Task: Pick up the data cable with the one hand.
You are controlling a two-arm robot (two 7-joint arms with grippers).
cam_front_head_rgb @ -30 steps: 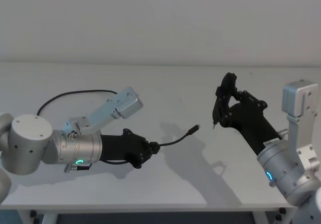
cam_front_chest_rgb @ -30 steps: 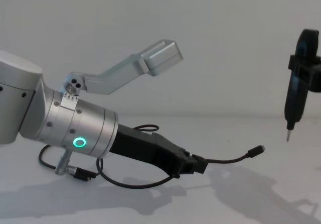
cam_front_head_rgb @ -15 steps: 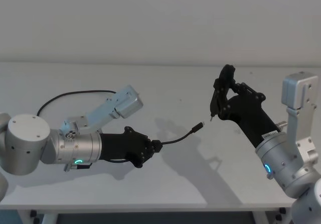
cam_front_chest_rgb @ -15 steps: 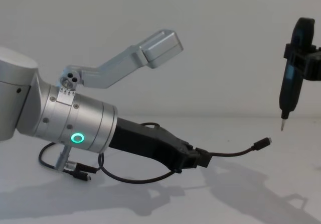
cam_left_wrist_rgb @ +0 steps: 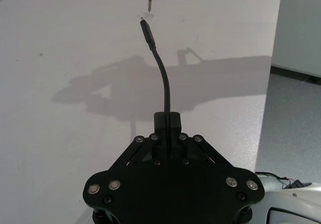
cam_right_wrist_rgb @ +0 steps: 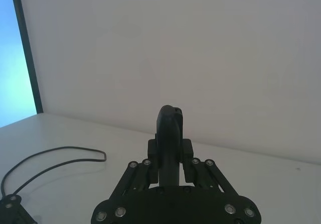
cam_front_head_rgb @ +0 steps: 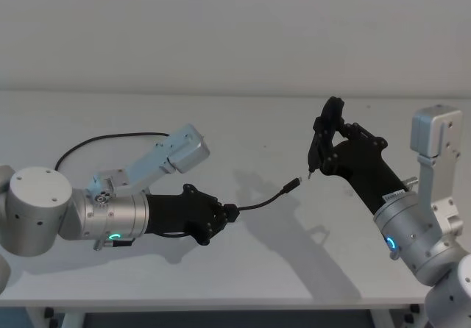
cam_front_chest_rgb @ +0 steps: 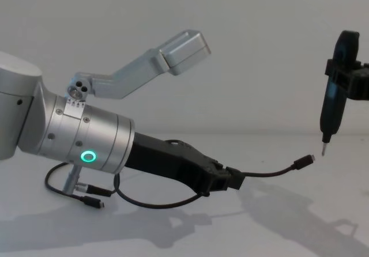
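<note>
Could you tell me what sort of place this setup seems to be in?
Probably a robotics lab or test bench: a plain white table against a bare wall, and on it just a data cable held by the left gripper, with the right gripper holding a slim dark tool.

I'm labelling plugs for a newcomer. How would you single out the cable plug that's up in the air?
Start at the left gripper, shut on the cable over the white table. Follow the short free stretch rightward to its plug. It hangs raised, just below the right gripper's pointed tool, while the other plug lies on the table.

Data cable (cam_front_head_rgb: 259,204) runs right from left pincer (cam_front_head_rgb: 229,213) (right pincer (cam_front_head_rgb: 312,172) just beyond its tip).
</note>
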